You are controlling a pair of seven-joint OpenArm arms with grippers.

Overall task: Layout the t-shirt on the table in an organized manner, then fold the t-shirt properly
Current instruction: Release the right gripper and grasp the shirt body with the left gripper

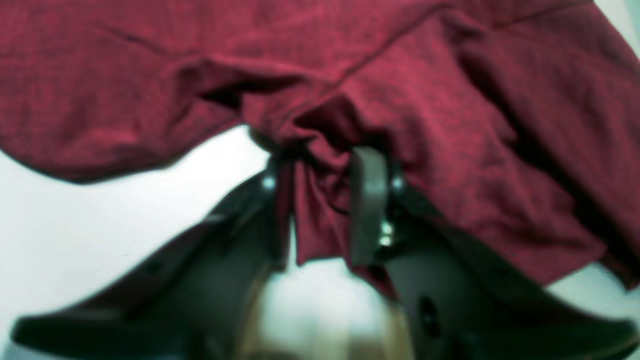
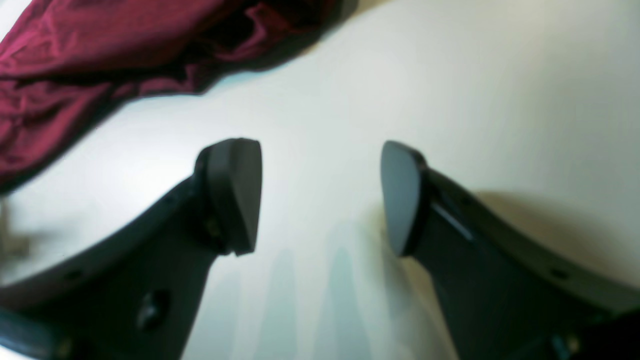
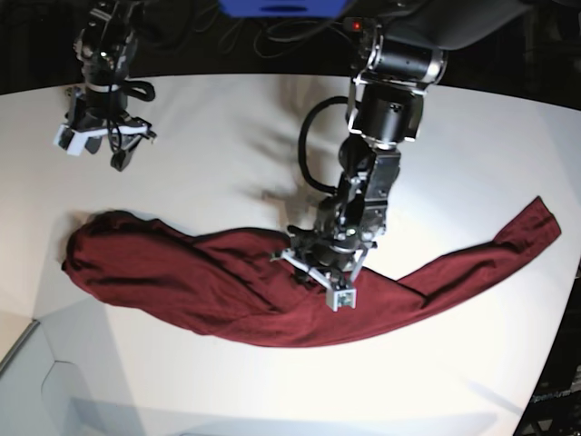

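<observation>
Writing: no brand, label or lettering can be read on anything in view.
Left arm: reaches down from the far edge to mid-table, wrist bent steeply over the cloth.
Left gripper (image 1: pixel 320 200): fingers clamped on a bunched fold of the t-shirt (image 3: pixel 236 286), pinched between the pads.
Right arm: raised at the far left, well apart from the cloth.
Right gripper (image 2: pixel 320 197): fingers spread wide, nothing between them, bare surface below.
T-shirt: lies crumpled in a long band across the table (image 3: pixel 472 363), one sleeve stretched to the right edge.
</observation>
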